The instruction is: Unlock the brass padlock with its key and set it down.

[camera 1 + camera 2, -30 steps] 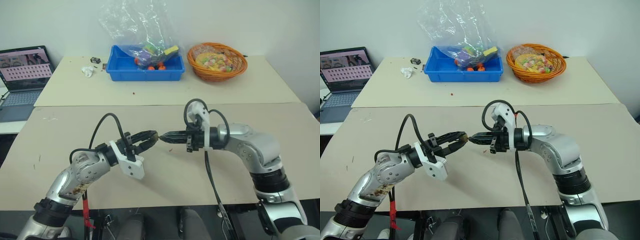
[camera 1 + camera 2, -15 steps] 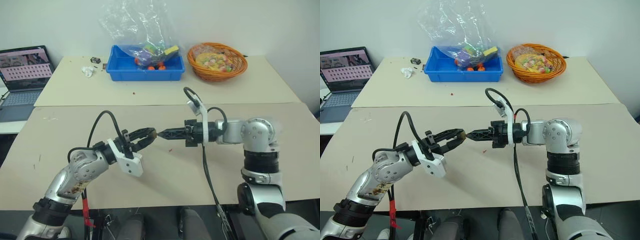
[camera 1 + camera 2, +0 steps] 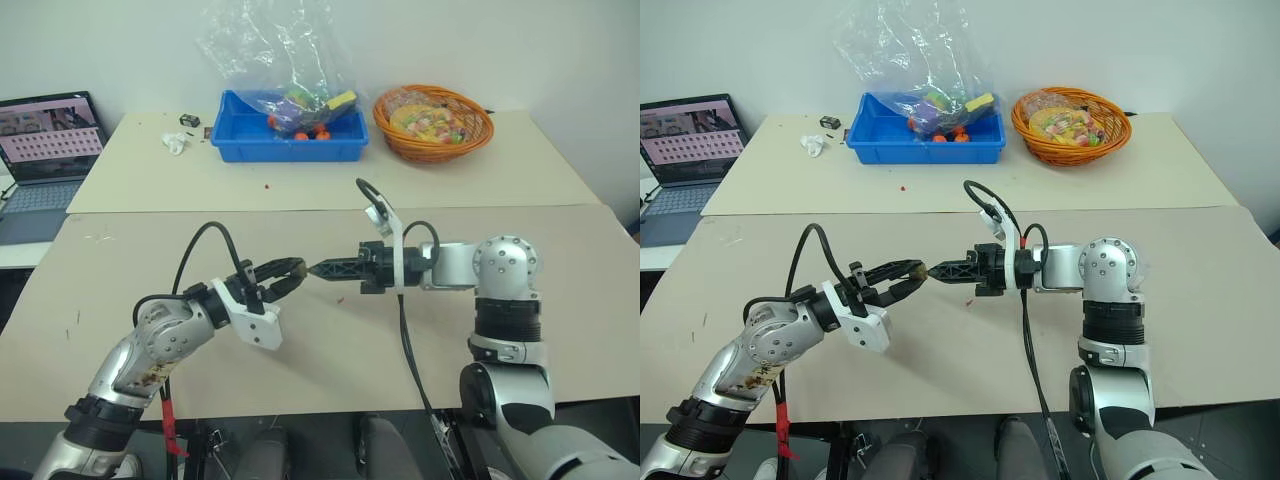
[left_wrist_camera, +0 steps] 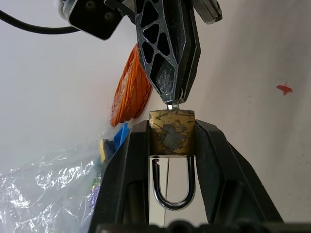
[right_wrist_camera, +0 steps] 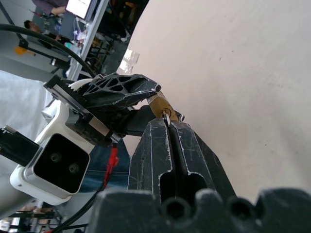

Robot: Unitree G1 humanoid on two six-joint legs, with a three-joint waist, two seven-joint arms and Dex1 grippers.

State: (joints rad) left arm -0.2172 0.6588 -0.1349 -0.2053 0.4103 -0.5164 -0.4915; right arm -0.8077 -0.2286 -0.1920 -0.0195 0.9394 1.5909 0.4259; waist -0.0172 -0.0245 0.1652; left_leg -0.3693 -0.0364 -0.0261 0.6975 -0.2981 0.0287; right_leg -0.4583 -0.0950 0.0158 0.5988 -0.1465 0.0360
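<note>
Two tools (image 3: 305,268) on unmarked, tarnished brass padlock (image 4: 172,132).

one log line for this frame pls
left gripper: shut on brass padlock, held above table | right gripper: shut on key, key at padlock's keyway | shackle: popped

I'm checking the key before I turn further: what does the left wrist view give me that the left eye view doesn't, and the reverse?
Left wrist view: the brass padlock clamped between the left tool's fingers, its silvery shackle hanging toward the wrist and its notched left end out of the body, and a sliver of key between the padlock's face and the right tool.

Left eye view: both arms meeting above the table, with the blue bin, wicker basket and laptop beyond.

Both: the two tools tip to tip at the padlock, held off the table.
</note>
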